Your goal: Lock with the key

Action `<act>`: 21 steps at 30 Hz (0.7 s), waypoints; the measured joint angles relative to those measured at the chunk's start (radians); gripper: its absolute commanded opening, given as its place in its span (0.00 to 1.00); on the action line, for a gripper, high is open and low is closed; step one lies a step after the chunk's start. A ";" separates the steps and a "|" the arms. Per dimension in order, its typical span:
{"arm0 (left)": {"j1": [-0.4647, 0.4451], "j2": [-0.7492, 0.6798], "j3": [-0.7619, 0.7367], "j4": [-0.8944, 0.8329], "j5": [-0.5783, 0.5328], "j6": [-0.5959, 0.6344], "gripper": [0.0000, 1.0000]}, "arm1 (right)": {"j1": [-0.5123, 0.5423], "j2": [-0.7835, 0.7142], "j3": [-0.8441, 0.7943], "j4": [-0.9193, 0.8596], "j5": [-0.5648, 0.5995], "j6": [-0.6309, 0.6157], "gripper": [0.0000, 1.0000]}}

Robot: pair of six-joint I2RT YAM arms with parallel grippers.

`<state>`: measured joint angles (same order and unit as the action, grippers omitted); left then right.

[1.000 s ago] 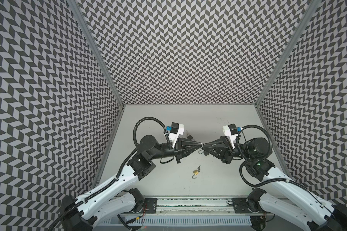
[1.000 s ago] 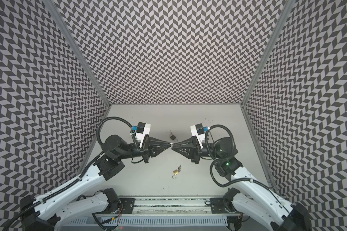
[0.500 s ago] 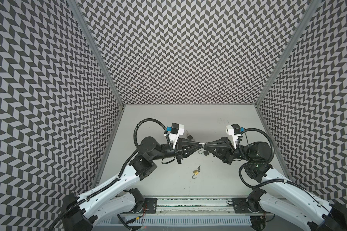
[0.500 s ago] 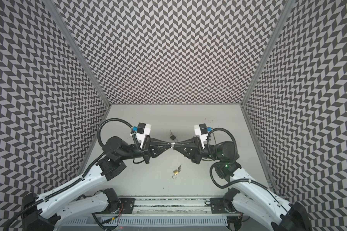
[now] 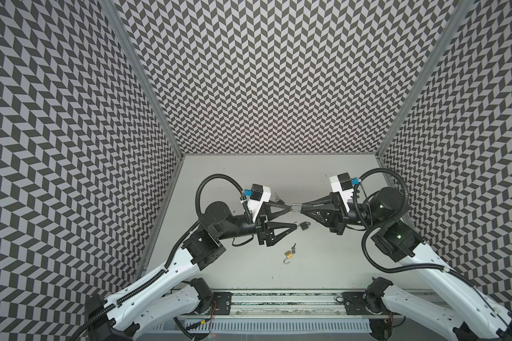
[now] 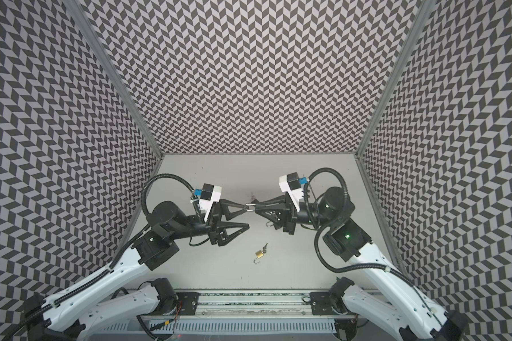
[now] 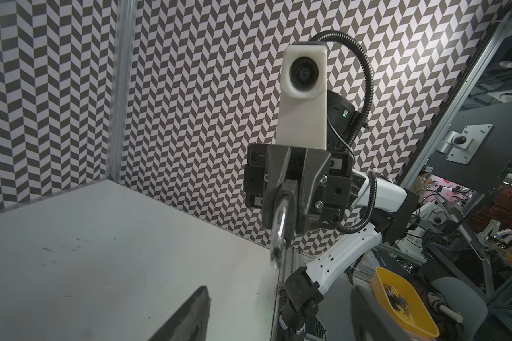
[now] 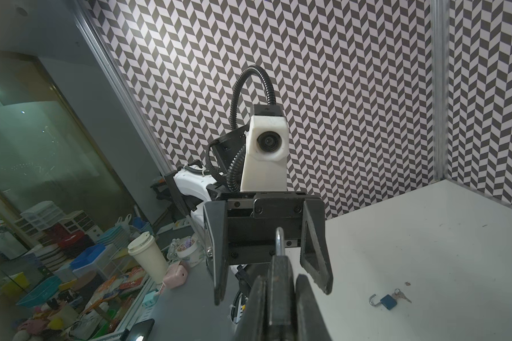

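Padlock point(image 8: 280, 277) clamped by its body in right tool point(image 5: 302, 206), held above desk point(image 5: 322, 265) between both arms, long axis level, shackle point(image 8: 279, 240) end pointing at left tool point(image 5: 293, 216), just beside it with fingers point(image 8: 219, 251) spread apart.

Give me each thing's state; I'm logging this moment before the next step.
left pincer: open, empty.
right pincer: shut on gripped padlock.
gripped padlock: raised, shackle toward left pincer.
brass padlock: on table, shackle open, key attached.
blue padlock: on table, shackle open, keys attached.
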<state>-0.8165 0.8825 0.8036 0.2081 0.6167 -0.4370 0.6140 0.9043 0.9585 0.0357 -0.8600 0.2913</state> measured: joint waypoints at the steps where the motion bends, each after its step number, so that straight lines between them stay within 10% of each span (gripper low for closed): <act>1: 0.003 -0.004 0.002 -0.010 -0.003 0.003 0.77 | -0.001 0.008 0.026 -0.042 0.000 -0.023 0.00; 21: 0.012 -0.007 0.010 -0.053 -0.002 0.024 0.50 | -0.002 0.078 0.120 -0.349 -0.069 -0.179 0.00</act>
<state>-0.8043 0.8757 0.8131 0.1551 0.6144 -0.4129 0.6121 0.9825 1.0782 -0.3130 -0.9291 0.1127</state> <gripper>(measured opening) 0.528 0.135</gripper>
